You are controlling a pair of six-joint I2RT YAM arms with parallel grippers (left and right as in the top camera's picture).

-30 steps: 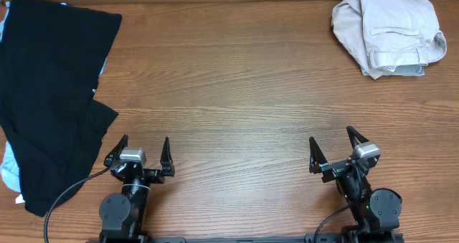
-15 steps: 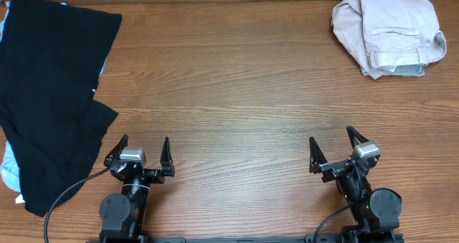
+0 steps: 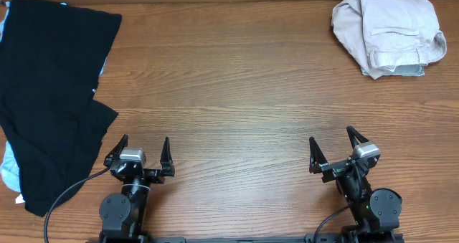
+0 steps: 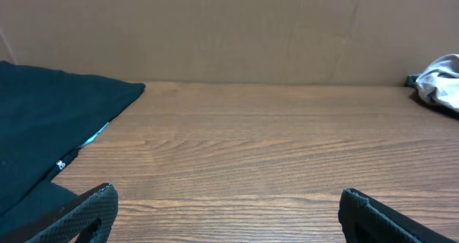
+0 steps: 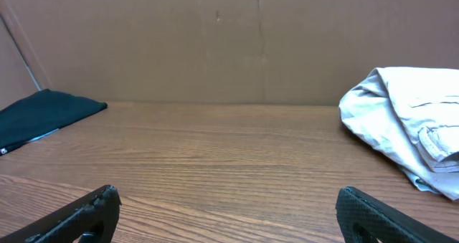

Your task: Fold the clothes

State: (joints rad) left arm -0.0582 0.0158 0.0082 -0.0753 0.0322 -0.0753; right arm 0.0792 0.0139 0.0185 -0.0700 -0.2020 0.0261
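A black garment (image 3: 54, 85) lies spread at the table's left, with a small white tag (image 3: 94, 92) at its right edge and a light blue garment (image 3: 10, 173) showing under its lower left. It also shows in the left wrist view (image 4: 43, 128). A beige garment (image 3: 387, 29) lies bunched at the back right, also in the right wrist view (image 5: 412, 121). My left gripper (image 3: 141, 146) is open and empty near the front edge, right of the black garment. My right gripper (image 3: 336, 142) is open and empty at the front right.
The bare wooden table (image 3: 229, 92) stretches between the two piles. A brown cardboard wall (image 4: 229, 28) stands along the back edge. A black cable (image 3: 68, 193) runs from the left arm's base over the black garment's lower corner.
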